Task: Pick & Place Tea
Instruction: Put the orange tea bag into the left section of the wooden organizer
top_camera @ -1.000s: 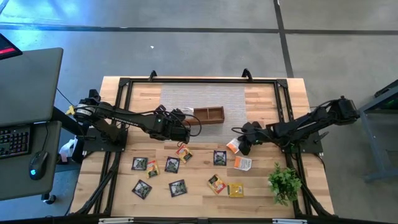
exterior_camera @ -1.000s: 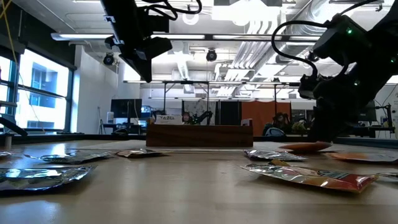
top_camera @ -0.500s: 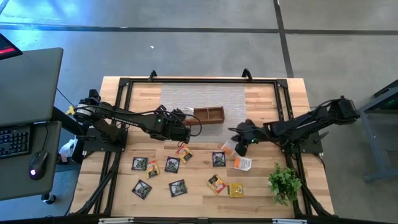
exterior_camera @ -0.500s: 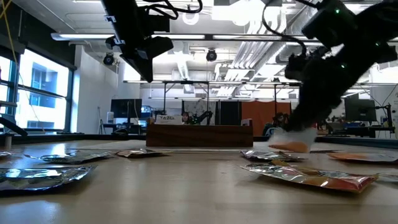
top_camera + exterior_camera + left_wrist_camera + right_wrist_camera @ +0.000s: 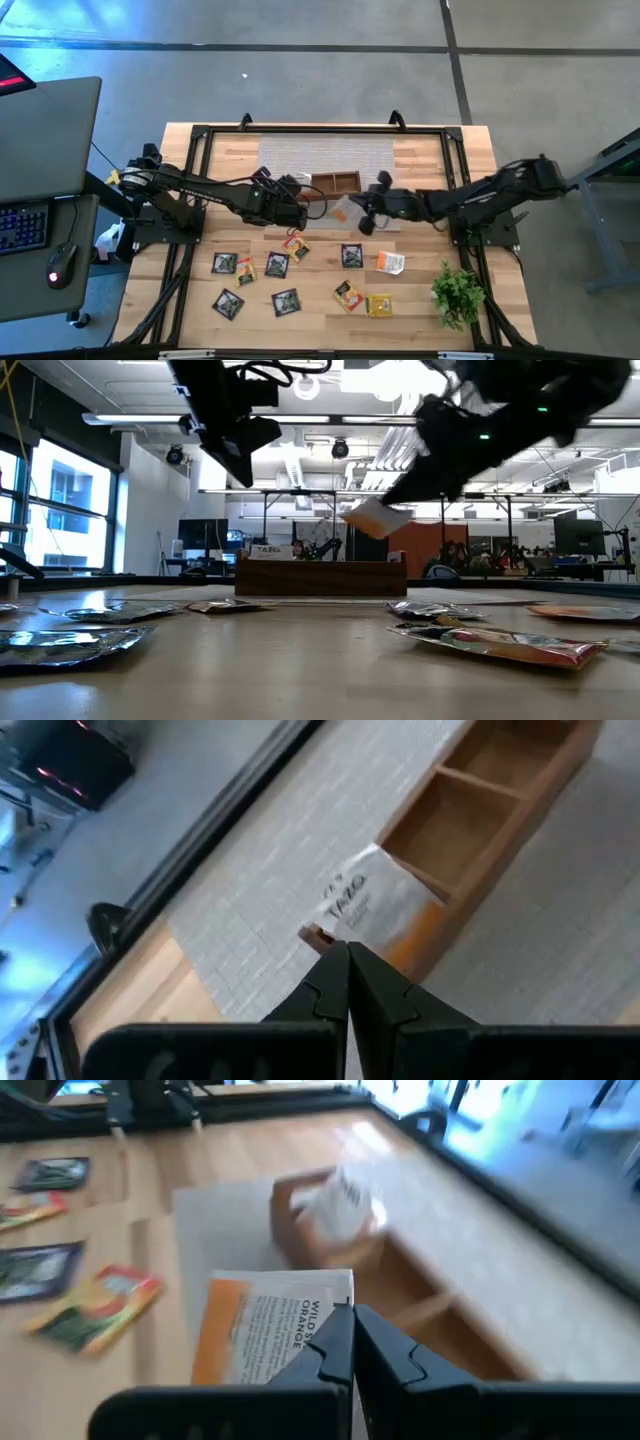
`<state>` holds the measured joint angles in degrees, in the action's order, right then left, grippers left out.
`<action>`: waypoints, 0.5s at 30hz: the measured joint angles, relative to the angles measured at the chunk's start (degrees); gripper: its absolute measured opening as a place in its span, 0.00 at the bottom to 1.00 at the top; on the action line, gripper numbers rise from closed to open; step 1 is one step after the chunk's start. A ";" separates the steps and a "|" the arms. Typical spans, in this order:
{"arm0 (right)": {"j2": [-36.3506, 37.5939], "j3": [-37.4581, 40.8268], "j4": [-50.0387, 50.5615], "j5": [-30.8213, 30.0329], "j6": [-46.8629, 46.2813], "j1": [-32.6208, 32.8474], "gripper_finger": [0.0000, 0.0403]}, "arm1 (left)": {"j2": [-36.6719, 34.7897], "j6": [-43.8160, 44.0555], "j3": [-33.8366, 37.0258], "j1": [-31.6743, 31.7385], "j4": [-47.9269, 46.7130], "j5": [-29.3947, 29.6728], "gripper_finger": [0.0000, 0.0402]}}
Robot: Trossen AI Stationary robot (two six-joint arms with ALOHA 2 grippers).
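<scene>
Hanging in the air just beside the wooden tray (image 5: pixel 335 183), a white-and-orange tea sachet (image 5: pixel 345 210) is pinched between the closed fingers of the right gripper (image 5: pixel 362 208). In the right wrist view the same sachet (image 5: pixel 270 1338) shows its orange band and printed text right at the fingertips, with the tray (image 5: pixel 400 1285) just ahead of it. From the low view the sachet (image 5: pixel 378 518) is lifted clear of the desk, above the level of the tray (image 5: pixel 320 577).

Other sachets lie flat on the wooden desk (image 5: pixel 480 150) on the near side of the tray: dark grey-green ones (image 5: pixel 225 263), a white-and-orange one (image 5: pixel 391 262), and yellow ones (image 5: pixel 379 305) near the front edge. None of them touches the tray.

The tray sits on a grey mat (image 5: pixel 300 155) toward the back of the desk. In the left wrist view another white-and-orange tea sachet printed with letters (image 5: pixel 365 905) sits in one end of the tray (image 5: pixel 480 810).

The left gripper (image 5: pixel 312 208) hovers near the tray's left end, its fingers (image 5: pixel 330 990) pressed together with nothing between them.

A small green plant (image 5: pixel 458 293) stands at the front right corner of the desk, well apart from the tray.
</scene>
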<state>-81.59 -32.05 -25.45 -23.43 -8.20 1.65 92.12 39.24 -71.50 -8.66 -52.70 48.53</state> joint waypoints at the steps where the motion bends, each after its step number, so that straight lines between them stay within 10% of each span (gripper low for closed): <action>1: -2.03 -2.26 -0.07 -0.25 2.92 -0.53 0.00 | 0.00 0.01 0.00 0.02 0.04 0.96 0.00; 15: -31.20 -35.43 3.09 -8.86 41.06 -3.69 0.00 | 0.00 4.89 0.01 0.02 -5.24 9.86 0.00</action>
<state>-112.80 -67.48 -22.37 -32.29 32.86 -2.04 92.12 44.13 -71.49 -8.64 -57.94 58.38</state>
